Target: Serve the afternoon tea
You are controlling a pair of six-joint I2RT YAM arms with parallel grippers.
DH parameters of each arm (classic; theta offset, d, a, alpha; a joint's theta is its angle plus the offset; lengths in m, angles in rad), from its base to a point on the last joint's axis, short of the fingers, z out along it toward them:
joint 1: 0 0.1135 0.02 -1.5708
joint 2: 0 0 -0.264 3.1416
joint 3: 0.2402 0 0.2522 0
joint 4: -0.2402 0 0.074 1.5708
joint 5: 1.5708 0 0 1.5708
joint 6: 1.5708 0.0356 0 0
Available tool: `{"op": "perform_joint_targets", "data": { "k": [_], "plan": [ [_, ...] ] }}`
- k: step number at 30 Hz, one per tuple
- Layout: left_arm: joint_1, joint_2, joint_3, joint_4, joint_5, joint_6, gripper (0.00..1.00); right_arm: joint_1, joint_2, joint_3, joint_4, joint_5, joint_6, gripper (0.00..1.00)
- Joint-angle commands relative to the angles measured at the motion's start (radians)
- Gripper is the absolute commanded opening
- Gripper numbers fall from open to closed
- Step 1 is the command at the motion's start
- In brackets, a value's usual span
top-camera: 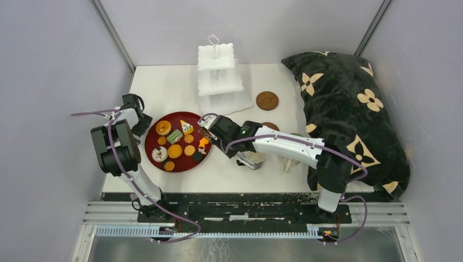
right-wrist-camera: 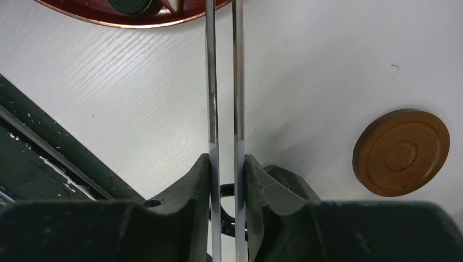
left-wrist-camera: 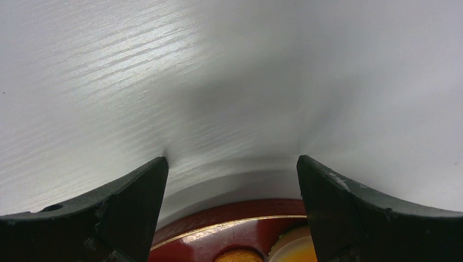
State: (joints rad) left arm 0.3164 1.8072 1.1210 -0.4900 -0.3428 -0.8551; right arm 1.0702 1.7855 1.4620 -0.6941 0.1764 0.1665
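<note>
Here, at the far left, the left jaws stand wide apart with nothing between them, low over the white tabletop (top-camera: 164, 82) just beside the left rim of the dark red tray (top-camera: 150, 143). The sweets lie on that tray, among them orange discs (top-camera: 174, 151) and a green striped cake (top-camera: 174, 136). At the tray's right rim the right jaws pinch the metal tongs (right-wrist-camera: 211, 82), blades nearly together. The white three-tier stand (top-camera: 219, 76) is at the back, a brown coaster (top-camera: 267, 100) to its right. A mug (top-camera: 255, 160) sits under the right arm.
</note>
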Motion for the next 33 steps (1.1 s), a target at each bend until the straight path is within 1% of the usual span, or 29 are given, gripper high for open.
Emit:
{"op": "perform_joint_targets", "data": {
  "k": [1,7,10,15,19,33],
  "plan": [
    [-0.009,-0.008,-0.010,0.011,0.053,-0.011,0.95,-0.011,0.020,0.092,-0.010,0.008,-0.020,0.31],
    [-0.012,-0.032,-0.038,0.015,0.093,-0.001,0.95,-0.027,0.075,0.171,-0.045,0.001,-0.022,0.34],
    [-0.016,-0.051,-0.069,0.029,0.107,0.002,0.95,-0.038,0.095,0.200,-0.054,-0.015,-0.023,0.37],
    [-0.016,-0.049,-0.071,0.030,0.115,0.011,0.95,-0.051,0.129,0.247,-0.076,-0.031,-0.037,0.40],
    [-0.016,-0.049,-0.068,0.032,0.120,0.012,0.95,-0.057,0.160,0.281,-0.099,-0.036,-0.049,0.42],
    [-0.018,-0.086,-0.083,0.018,0.135,0.018,0.95,-0.068,0.244,0.381,-0.096,-0.082,-0.060,0.47]
  ]
}}
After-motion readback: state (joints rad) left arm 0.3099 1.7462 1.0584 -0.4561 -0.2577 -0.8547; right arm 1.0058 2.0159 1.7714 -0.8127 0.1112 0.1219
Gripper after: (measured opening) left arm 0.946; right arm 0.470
